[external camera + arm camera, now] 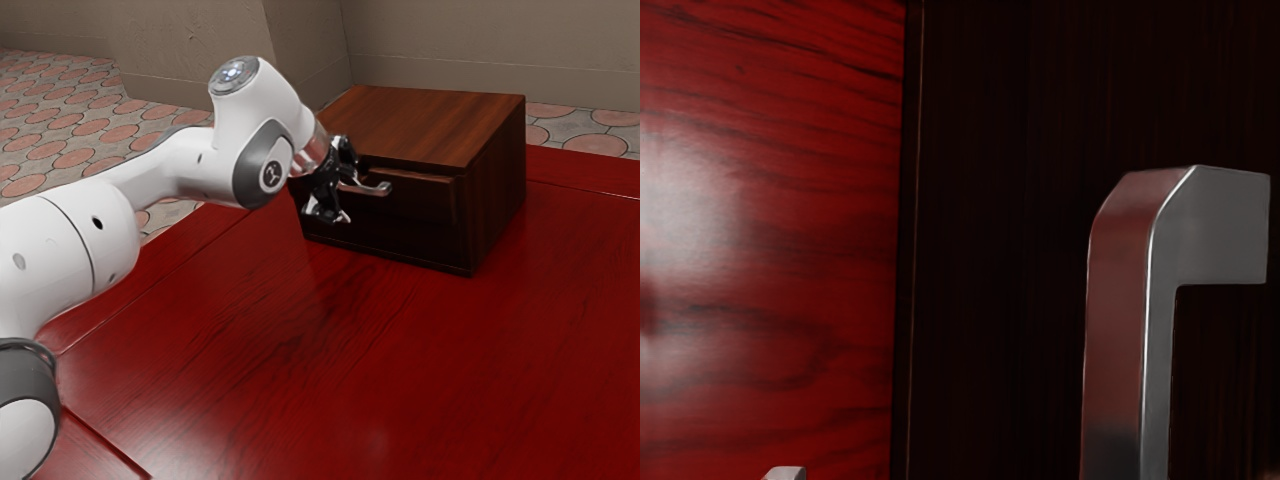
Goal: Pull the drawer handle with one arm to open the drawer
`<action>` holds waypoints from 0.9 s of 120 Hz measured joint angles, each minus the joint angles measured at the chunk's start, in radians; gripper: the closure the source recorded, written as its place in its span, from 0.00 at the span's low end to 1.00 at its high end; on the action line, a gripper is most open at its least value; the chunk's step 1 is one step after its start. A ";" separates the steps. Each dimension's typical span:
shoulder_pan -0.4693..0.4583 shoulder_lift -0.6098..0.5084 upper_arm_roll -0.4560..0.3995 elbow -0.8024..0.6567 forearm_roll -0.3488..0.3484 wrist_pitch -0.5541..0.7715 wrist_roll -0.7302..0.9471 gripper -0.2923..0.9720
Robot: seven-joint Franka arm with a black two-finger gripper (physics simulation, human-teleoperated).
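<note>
Gripper (333,190) meets the left end of the drawer handle (374,187) on the dark cabinet (440,125), which stands on the red bench (330,360); I cannot tell whether it is clenched.

Light: soft, even, your shadows stay faint | Glare: pale sheen on the glossy red wooden tabletop (700,220) | Shade: dark brown wooden drawer front (1040,150) reads dim to you | Highlight: bright streak down the bent silver metal handle (1155,300)
</note>
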 joint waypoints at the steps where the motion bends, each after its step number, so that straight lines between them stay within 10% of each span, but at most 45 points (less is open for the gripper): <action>1: 0.000 -0.001 0.000 -0.002 0.000 0.000 0.000 0.52; 36: -0.006 -0.100 0.010 -0.115 -0.007 0.000 -0.004 0.78; 108: -0.029 -0.377 0.026 -0.479 -0.017 0.050 -0.016 0.84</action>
